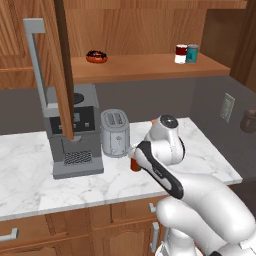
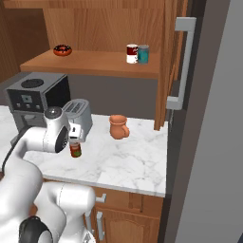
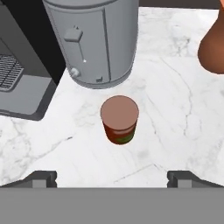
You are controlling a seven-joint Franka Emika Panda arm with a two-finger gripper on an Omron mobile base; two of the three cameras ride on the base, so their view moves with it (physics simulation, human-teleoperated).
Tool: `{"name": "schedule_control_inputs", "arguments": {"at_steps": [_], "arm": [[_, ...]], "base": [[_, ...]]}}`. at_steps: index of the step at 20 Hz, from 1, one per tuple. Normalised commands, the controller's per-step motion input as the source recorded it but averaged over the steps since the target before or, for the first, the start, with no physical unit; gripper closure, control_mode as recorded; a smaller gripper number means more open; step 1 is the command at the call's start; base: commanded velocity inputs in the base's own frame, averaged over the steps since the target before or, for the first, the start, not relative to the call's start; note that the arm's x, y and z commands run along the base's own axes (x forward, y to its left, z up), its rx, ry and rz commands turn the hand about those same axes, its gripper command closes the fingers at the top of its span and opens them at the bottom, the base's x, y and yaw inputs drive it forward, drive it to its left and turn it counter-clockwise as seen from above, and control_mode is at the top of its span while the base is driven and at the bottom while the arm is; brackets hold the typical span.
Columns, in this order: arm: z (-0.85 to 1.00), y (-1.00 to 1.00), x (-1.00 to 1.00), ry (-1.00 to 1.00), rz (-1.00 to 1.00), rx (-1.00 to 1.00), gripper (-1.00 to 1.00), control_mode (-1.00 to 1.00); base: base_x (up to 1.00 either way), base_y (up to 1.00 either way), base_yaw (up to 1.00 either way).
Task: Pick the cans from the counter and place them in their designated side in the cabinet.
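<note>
Gripper (image 3: pixel 112 177) poised above the reddish-brown can (image 3: pixel 120 119) on the marble counter (image 2: pixel 128 161), jaws spread wide and holding nothing.
The can stands upright on the grey-veined white slab, just in front of the toaster (image 1: pixel 115 133), with a coffee machine (image 1: pixel 70 132) alongside and a clay mug (image 2: pixel 118 126) nearby. Above, the wooden cabinet's shelf (image 1: pixel 145 67) carries the white can (image 1: pixel 181 53), touching a teal can (image 1: pixel 192 53), and a doughnut (image 1: pixel 96 56).

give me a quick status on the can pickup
Gripper above the counter, jaws wide open, empty. Reddish-brown can upright below, not gripped. White can on cabinet shelf beside teal can. Toaster close behind the target.
</note>
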Motion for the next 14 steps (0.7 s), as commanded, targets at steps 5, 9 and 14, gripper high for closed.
{"name": "schedule_control_inputs", "arguments": {"at_steps": [5, 9, 14], "arm": [[-0.16, 0.02, 0.11, 0.00, 0.00, -0.01, -1.00, -1.00], [-0.17, 0.00, 0.09, 0.00, 0.00, -0.02, -1.00, -1.00], [-0.17, 0.00, 0.12, 0.00, 0.00, -0.01, -1.00, -1.00]], "base": [[0.00, 0.00, 0.00], [0.00, 0.00, 0.00], [0.00, 0.00, 0.00]]}}
